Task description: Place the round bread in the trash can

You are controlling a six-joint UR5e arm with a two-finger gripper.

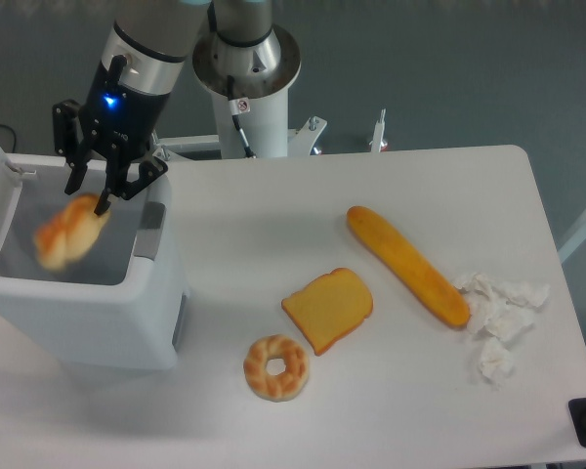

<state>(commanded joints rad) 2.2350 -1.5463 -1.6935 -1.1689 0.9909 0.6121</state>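
Round bread point(66, 231) blurred, inside open white trash can point(98, 313)

The round bread point(66, 231), blurred, hangs inside the trash can point(88, 293) below the spread-fingered hand point(90, 192).
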